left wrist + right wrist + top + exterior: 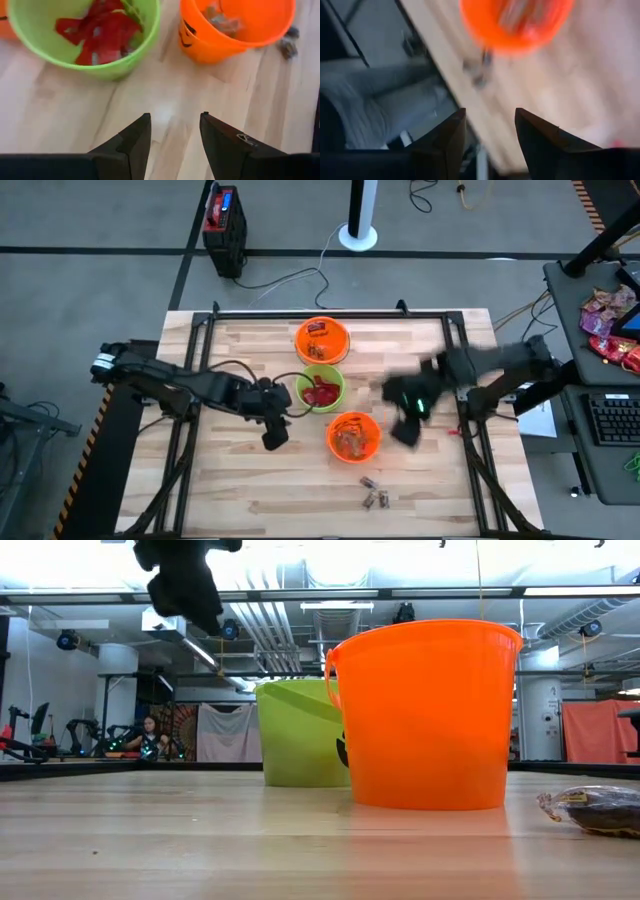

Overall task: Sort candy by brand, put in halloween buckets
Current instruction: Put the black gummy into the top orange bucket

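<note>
Hovering over the table (250,500), my left end effector (273,435) sits just beside the green bucket (320,388), fingers released and empty. My right end effector (405,430) hangs right of the near orange bucket (353,436), also released and empty. Red packets (102,32) fill the green bucket; brown pieces (352,442) lie in the near orange one; the far orange bucket (321,340) holds one packet. A few dark candies (374,495) rest loose near the table's front edge.

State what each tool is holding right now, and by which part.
Nothing is held. The left tool is open and empty above bare wood near the green bucket. The right tool is open and empty too.
</note>
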You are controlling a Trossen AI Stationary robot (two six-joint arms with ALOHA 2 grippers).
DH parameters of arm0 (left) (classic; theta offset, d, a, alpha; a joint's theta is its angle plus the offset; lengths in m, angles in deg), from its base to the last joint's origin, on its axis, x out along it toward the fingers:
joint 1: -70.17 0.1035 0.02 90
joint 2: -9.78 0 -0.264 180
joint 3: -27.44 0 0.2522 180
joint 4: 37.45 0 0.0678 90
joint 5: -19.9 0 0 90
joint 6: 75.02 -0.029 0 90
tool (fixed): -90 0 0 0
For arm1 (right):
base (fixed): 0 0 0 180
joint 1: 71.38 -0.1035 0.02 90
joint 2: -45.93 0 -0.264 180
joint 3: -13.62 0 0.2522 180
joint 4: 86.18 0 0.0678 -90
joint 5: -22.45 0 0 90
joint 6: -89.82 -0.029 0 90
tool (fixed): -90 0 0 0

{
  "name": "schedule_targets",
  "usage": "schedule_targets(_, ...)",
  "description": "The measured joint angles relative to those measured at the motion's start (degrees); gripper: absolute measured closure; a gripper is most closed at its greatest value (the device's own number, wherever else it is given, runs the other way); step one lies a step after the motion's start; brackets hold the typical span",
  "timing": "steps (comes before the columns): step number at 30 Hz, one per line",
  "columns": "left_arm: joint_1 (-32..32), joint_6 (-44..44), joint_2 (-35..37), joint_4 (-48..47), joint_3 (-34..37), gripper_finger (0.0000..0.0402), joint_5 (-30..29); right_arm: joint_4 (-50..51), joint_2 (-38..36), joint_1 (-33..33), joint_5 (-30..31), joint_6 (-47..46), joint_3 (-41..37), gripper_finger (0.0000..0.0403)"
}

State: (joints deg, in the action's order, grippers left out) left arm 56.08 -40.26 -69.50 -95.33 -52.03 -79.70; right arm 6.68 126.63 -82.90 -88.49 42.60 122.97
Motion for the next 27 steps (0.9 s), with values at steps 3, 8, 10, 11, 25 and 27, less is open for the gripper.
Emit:
schedule_targets(3, 0.23, -2.81, 0.91, 3.61, 1.29, 0.0248, 0.11, -3.18, 0.02, -12.1, 5.07, -14.69, -3.66, 0.0233)
schedule_targets(8, 0.31, -8.89, 1.72, 2.99, -6.66, 0.0248, 0.0, -15.0, 1.45, -24.32, 17.21, -36.75, -13.35, 0.0215)
schedule_targets(10, 0.22, -10.98, 1.72, 1.39, -12.67, 0.0248, 0.02, -21.52, 2.23, -26.93, 20.77, -42.58, -18.09, 0.0209)
schedule_targets(11, 0.11, -11.9, 1.72, 0.51, -15.61, 0.0248, 0.02, -24.74, 2.99, -27.88, 21.11, -44.88, -20.33, 0.0207)
schedule_targets(25, -0.17, -20.78, 0.91, -10.97, -37.47, 0.0248, -5.84, -42.5, 23.76, -30.1, 20.46, -52.6, -23.32, 0.0202)
schedule_targets(27, -0.17, -20.79, 0.91, -10.99, -38.21, 0.0248, -5.91, -42.48, 25.45, -30.1, 20.07, -52.72, -22.41, 0.0202)
